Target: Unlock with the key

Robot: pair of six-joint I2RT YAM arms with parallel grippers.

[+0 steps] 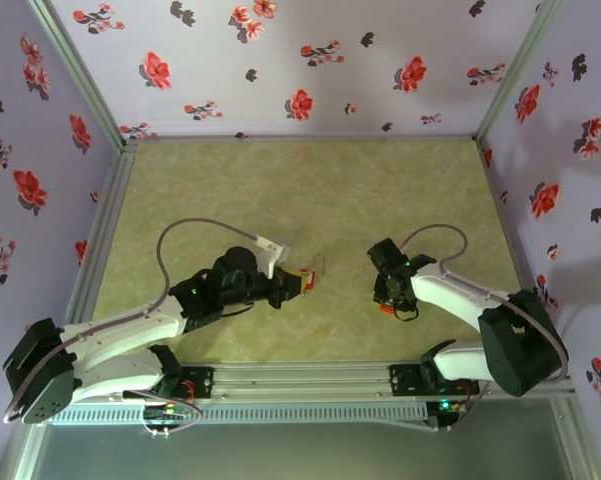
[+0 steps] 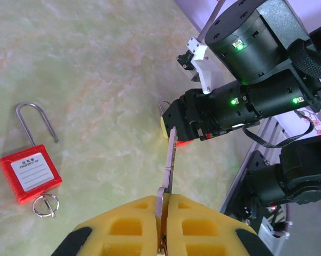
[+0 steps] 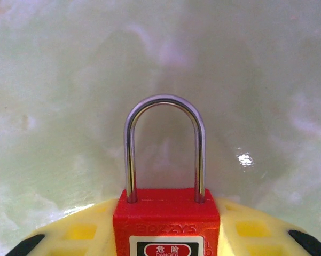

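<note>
The left pincer, clenched on the key, aims its blade rightward at the padlock grasped in the right pincer.

Far half of the surface is wide open, right up to the floral walls. Down the middle it's tight: right arm straight ahead of the key, loose padlock lying beside it.

Red padlock lies on the green table.
</note>
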